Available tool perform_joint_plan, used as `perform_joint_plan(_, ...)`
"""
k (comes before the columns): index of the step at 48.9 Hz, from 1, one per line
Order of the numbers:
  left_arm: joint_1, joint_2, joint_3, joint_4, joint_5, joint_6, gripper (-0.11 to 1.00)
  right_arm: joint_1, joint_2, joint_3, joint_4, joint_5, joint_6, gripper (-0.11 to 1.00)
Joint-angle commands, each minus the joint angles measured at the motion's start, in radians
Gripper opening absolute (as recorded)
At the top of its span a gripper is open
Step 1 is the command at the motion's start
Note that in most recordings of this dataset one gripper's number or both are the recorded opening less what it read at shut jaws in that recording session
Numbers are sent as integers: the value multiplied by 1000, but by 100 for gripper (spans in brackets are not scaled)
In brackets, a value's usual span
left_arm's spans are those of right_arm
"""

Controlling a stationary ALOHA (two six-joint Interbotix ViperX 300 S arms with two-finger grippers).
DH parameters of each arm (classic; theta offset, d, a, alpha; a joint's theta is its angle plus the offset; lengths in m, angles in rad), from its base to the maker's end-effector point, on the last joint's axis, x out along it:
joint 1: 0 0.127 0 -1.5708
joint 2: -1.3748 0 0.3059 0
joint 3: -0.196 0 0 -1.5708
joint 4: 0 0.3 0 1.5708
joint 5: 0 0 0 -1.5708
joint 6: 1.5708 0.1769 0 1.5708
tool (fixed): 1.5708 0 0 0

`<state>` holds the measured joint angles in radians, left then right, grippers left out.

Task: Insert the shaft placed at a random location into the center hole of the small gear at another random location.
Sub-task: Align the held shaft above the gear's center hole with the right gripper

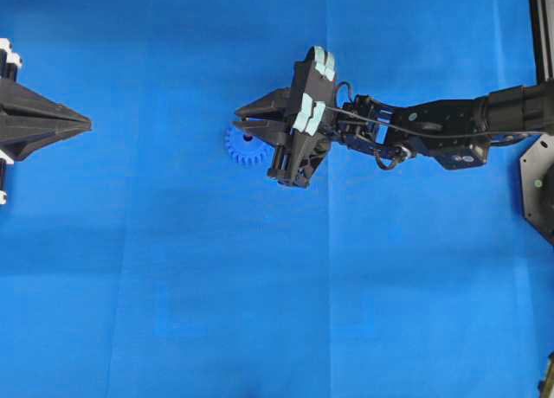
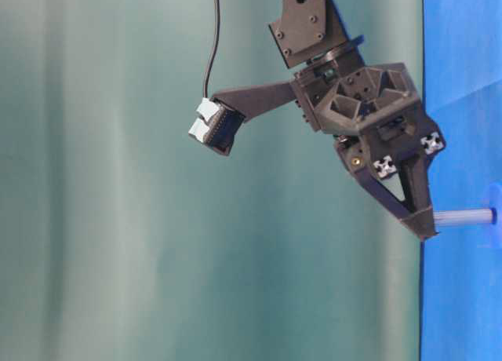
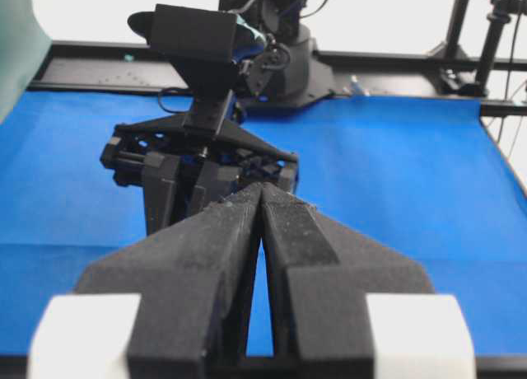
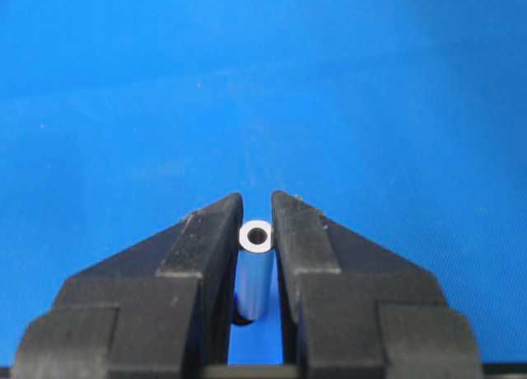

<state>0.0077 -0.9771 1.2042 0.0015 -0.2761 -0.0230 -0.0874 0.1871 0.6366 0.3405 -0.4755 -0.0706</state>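
blue table cover (image 1: 173, 285), small gear (image 1: 241, 149) (blue) resting

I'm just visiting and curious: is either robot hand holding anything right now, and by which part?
The right hand pinches the shaft near one end, between its fingertips. The left hand is shut on nothing.

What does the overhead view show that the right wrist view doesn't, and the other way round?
Only overhead: the small gear, partly hidden under the right tool, and the left tool, shut, far off at the left edge. Only right wrist: the shaft pinched between the right tool's fingers, its shiny hollow end facing the camera. Both share the right tool and the blue table cover.
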Motion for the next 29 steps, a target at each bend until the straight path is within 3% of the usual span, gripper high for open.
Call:
perform_joint_plan(1,3,3,-9,2,-5,-2,0,2,-55,-2,0,-2,-3,2)
perform_joint_plan(14,2,3,-9,2,-5,-2,0,8,-132,15,-5,-5,-8,3)
perform_joint_plan(29,3,3,-8,2,-5,-2,0,20,-81,11,-2,-34,-8,3)
